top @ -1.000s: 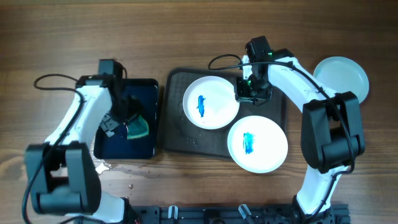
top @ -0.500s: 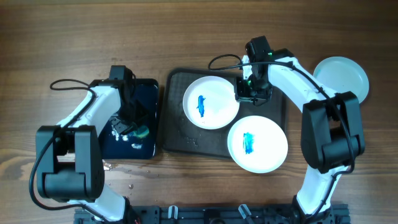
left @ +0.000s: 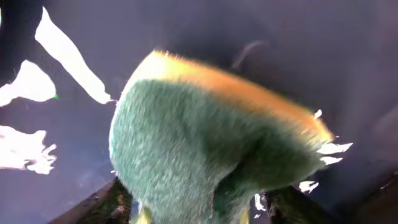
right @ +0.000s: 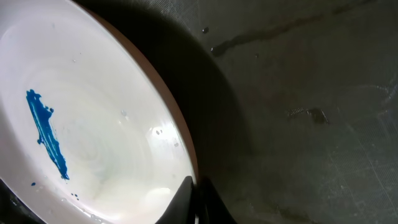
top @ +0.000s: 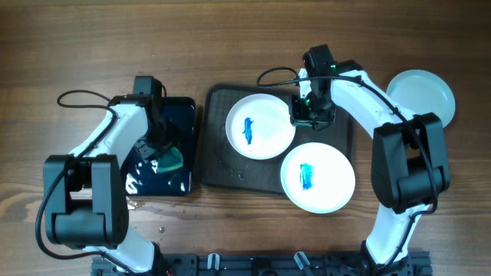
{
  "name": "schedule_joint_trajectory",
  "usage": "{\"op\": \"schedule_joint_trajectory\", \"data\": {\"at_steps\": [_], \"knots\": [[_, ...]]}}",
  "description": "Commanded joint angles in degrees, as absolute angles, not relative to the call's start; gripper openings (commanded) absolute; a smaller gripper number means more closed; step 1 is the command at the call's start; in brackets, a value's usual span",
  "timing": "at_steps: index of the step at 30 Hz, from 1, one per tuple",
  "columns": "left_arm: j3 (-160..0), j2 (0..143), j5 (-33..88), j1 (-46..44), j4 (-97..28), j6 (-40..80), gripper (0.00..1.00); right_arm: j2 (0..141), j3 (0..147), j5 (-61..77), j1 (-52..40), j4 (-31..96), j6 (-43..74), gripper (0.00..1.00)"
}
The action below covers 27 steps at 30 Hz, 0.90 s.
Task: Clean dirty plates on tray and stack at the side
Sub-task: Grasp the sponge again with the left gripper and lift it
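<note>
Two white plates with blue smears lie on the dark tray (top: 222,165): one at its upper left (top: 259,126), one at its lower right (top: 317,177). A third, clean plate (top: 420,96) lies on the table at the right. My right gripper (top: 302,116) is shut on the right rim of the upper-left plate; the wrist view shows its fingers (right: 198,202) pinching that rim (right: 93,124). My left gripper (top: 159,157) is closing on a green sponge (left: 205,162) in the small black tray (top: 180,115).
The small black tray (left: 323,56) is wet, with bright glints on its surface. Water drops (top: 130,204) lie on the wooden table below it. A black rail (top: 307,264) runs along the front edge.
My left gripper moved down to the sponge in the black tray. The right arm and the plates have not moved.
</note>
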State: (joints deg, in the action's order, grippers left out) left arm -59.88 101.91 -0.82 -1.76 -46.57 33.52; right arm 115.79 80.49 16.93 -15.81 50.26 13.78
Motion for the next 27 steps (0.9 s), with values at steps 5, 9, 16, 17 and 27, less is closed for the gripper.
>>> {"op": "schedule_joint_trajectory", "data": {"at_steps": [5, 9, 16, 17, 27], "knots": [[-60.88, 102.19, -3.55, -1.43, -44.82, 33.21, 0.08, 115.94, 79.94, 17.5, -15.57, 50.17, 12.82, 0.05], [-61.6, 100.25, -4.03, -1.63, -45.91, 31.68, 0.04, 115.94, 79.94, 17.5, -15.57, 50.76, 12.82, 0.05], [-63.53, 81.36, -19.9, -8.12, -49.69, 27.38, 0.04, 115.94, 79.94, 17.52, -15.57, 50.94, 12.82, 0.05], [-63.53, 80.36, -25.65, -10.28, -49.56, 27.35, 0.04, 115.94, 79.94, 17.52, -15.57, 50.96, 12.82, 0.05], [-63.53, 80.68, -49.76, -19.59, -49.71, 29.98, 0.04, 115.94, 79.94, 17.72, -15.57, 51.44, 12.84, 0.05]]}}
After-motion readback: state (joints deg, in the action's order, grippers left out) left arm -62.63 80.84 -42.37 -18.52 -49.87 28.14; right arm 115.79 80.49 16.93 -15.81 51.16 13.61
